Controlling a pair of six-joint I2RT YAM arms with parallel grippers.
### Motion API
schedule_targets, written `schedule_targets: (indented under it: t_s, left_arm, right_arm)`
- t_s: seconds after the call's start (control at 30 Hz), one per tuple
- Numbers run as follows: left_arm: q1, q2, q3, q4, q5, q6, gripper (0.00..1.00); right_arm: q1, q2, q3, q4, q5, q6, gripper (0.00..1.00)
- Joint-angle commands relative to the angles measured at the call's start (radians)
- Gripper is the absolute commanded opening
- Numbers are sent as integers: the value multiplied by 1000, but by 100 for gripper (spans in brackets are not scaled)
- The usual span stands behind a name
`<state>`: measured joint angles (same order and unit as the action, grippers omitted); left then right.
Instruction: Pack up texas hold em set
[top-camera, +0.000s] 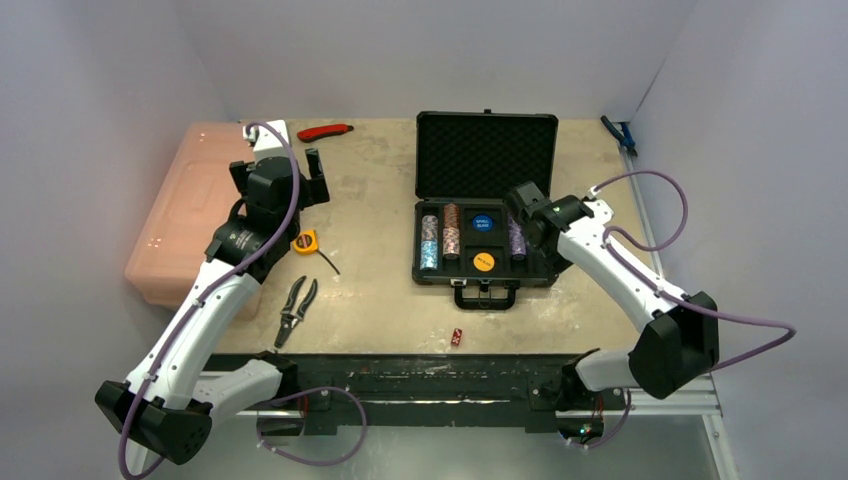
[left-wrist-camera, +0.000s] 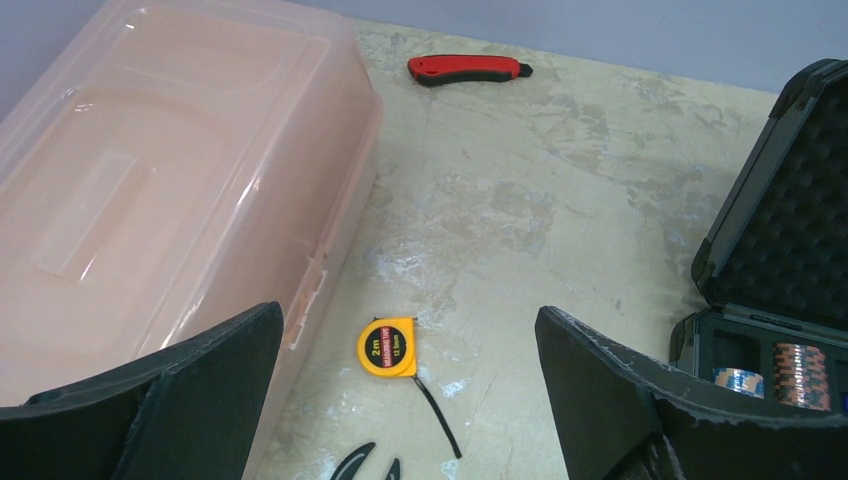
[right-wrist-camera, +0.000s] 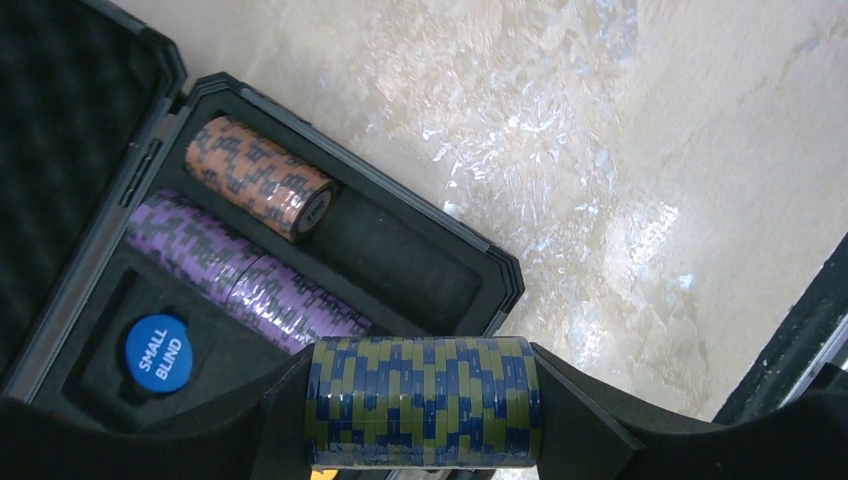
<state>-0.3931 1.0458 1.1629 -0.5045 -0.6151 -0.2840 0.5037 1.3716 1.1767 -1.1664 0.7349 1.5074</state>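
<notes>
From above, the small black hard briefcase (top-camera: 485, 205) stands open at the far middle of the tan desk (top-camera: 375, 240), its foam-lined lid upright and its handle toward the near edge. Its tray holds speckled chip rolls (top-camera: 451, 230) lying on their sides, a round blue disc (top-camera: 482, 224) and a round yellow disc (top-camera: 483, 262). A little red die (top-camera: 457, 337) lies on the desk near the handle — not yet packed.

In the left wrist view, the left tool (left-wrist-camera: 408, 320) hangs spread wide and empty over a yellow tape measure (left-wrist-camera: 387, 347). A translucent pink plastic box (left-wrist-camera: 170, 190) sits to its left and a red utility knife (left-wrist-camera: 468, 69) lies farther off.

In the right wrist view, the right tool (right-wrist-camera: 422, 385) pinches a roll of blue-and-olive speckled chips (right-wrist-camera: 422, 420) by its two flat ends, above the tray's right side. Below it lie a purple roll (right-wrist-camera: 250, 275) and an orange roll (right-wrist-camera: 260, 175), whose slot has room left.

The chips look hard, dense and slick against each other. The roll likely stays a column only while squeezed end to end, so it should be bedded in foam before the squeeze eases. The die is light and apt to roll — best taken on opposite faces.
</notes>
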Motion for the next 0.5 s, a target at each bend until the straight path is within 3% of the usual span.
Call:
schedule_targets:
  t_s: [0.0,0.47]
  left_arm:
    - [5,-13,24,9,5,9,98]
    - [5,-20,24,10,-3,19,98]
  right_arm:
    - [-68,-20,-44,151,-80,-45,0]
    - [-193,116,-33,198,-175,30,3]
